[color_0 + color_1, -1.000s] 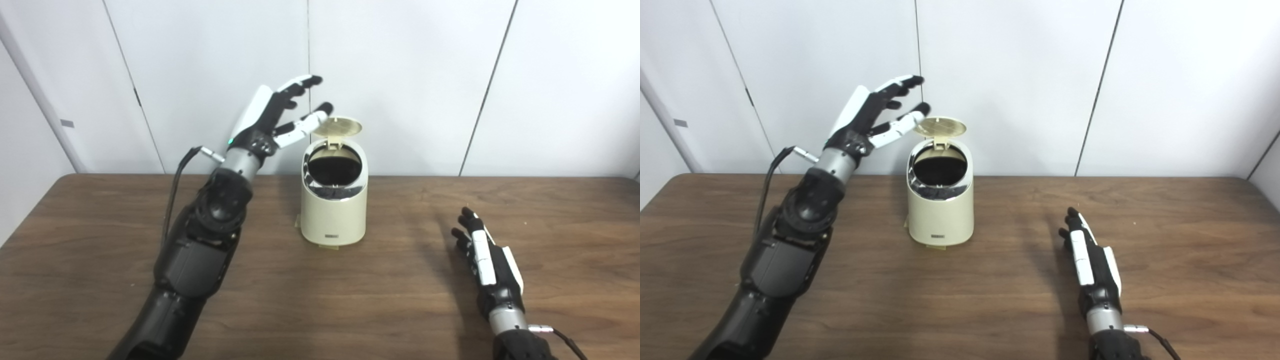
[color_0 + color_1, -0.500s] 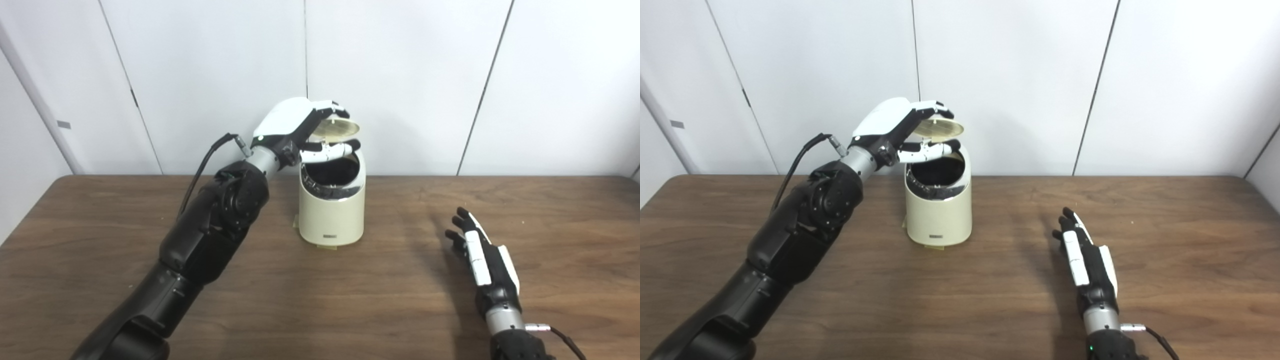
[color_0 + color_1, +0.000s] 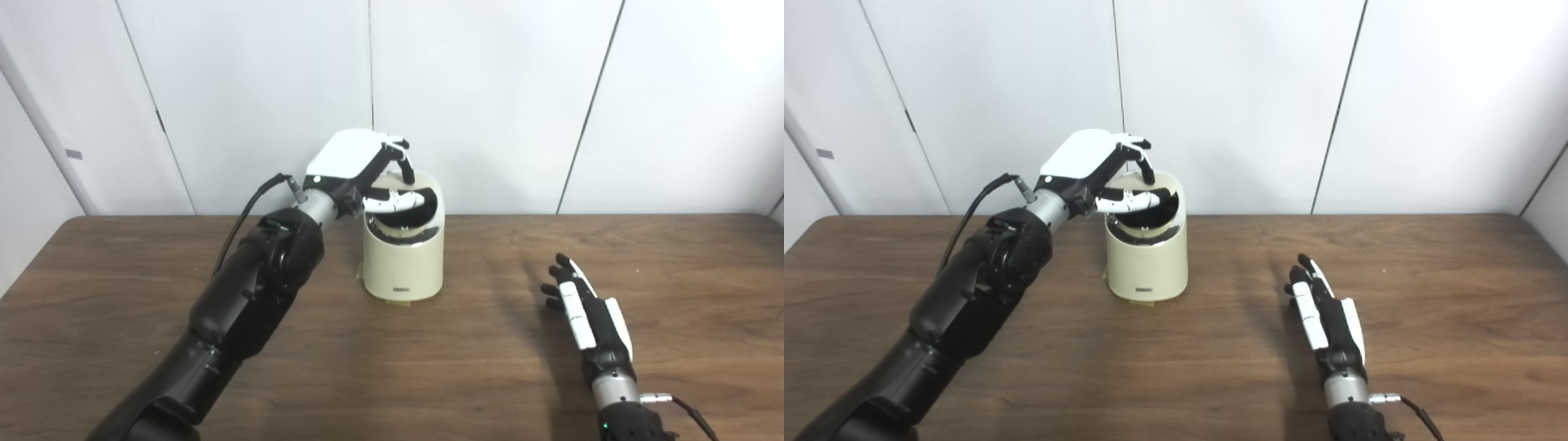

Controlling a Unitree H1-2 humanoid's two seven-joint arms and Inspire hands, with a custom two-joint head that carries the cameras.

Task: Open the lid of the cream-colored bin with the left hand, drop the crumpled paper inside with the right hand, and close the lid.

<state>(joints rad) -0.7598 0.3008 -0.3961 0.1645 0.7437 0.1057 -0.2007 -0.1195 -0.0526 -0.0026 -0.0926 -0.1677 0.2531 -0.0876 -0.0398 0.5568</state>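
**Lid coming down over the bin mouth**

White wall panels stand behind a dark wooden table, and the cream-colored bin sits upright toward the back of it, its long axis vertical and its slanted mouth tilted toward the camera, with the small label at its foot on the same near side.

By my reading, the closing step is in hand. The left hand arches over the top of the bin with its fingers curled downward; the fingertips press on the lid near its rear hinge, while the thumb reaches across the dark opening just below them. Only a pale sliver of lid shows beneath the fingers, so it seems partly lowered, with the black mouth exposed under the thumb. The hand grips nothing; it pushes.

No crumpled paper shows on the table or in either hand. I judge it is probably inside, though the dark interior hides it.

The right hand rests well apart from the bin, toward the near right, fingers spread and extended away from the robot, empty.

Next, the thumb probably has to slide out from under the lid's path, since it lies where the lid must seat. Then the fingers can press straight down until the lid lies flush with the rim.
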